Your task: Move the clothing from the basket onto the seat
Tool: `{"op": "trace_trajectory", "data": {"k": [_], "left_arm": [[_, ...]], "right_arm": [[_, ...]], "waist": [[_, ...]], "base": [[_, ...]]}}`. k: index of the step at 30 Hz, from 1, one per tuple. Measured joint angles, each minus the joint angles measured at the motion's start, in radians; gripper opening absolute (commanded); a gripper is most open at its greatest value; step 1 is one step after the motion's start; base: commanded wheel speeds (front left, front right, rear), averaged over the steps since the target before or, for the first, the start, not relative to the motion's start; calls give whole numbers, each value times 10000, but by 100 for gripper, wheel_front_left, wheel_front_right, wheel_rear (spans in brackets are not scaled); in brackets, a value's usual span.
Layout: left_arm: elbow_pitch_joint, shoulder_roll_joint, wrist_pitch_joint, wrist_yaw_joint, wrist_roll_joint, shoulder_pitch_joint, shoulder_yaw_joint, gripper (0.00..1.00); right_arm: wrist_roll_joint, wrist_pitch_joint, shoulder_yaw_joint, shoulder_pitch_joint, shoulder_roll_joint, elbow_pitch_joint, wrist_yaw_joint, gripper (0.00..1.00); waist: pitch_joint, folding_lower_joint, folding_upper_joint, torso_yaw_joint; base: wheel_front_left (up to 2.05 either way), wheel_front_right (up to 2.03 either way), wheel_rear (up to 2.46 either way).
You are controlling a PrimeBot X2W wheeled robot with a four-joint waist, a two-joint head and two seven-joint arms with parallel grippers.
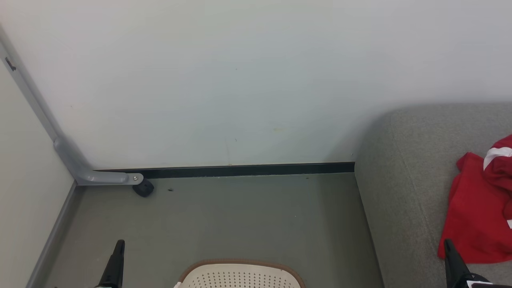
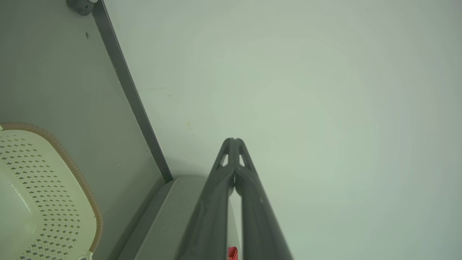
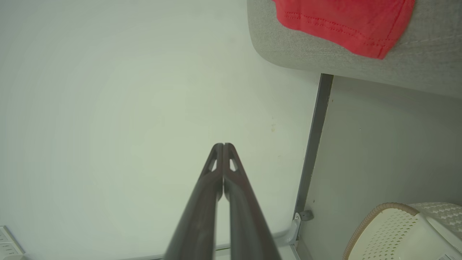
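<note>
Red clothing [image 1: 476, 208] lying on the grey seat [image 1: 404, 180]

Bright red fabric lies crumpled near the seat's rounded corner, one broad white stripe showing and a stitched hem along its edge. The cream perforated basket [image 1: 240, 276], brown-rimmed, stands on the floor apart from the seat. Left gripper [image 2: 234, 139] and right gripper [image 3: 222, 144] have fingers pressed together, holding nothing.

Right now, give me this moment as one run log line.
clothing: on seat | basket: visible part empty | left gripper: shut, empty | right gripper: shut, empty
</note>
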Motion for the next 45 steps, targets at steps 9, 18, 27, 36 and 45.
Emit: {"op": "trace_trajectory", "data": {"k": [9, 18, 27, 36, 45], "left_arm": [[2, -2, 0, 0, 0, 0, 0, 0], [2, -2, 0, -2, -17, 0, 0, 0], [4, -4, 0, -2, -159, 0, 0, 0], [4, -4, 0, -2, -159, 0, 0, 0], [4, -6, 0, -2, -159, 0, 0, 0]], "right_arm": [[0, 0, 0, 0, 0, 0, 0, 0], [0, 0, 0, 0, 0, 0, 0, 0], [0, 0, 0, 0, 2, 0, 0, 0], [0, 0, 0, 0, 2, 0, 0, 0], [0, 0, 0, 0, 2, 0, 0, 0]], "waist": [[0, 0, 0, 0], [0, 0, 0, 0], [0, 0, 0, 0], [0, 0, 0, 0], [0, 0, 0, 0]], "base": [[0, 0, 0], [0, 0, 0], [0, 0, 0], [0, 0, 0], [0, 0, 0]]}}
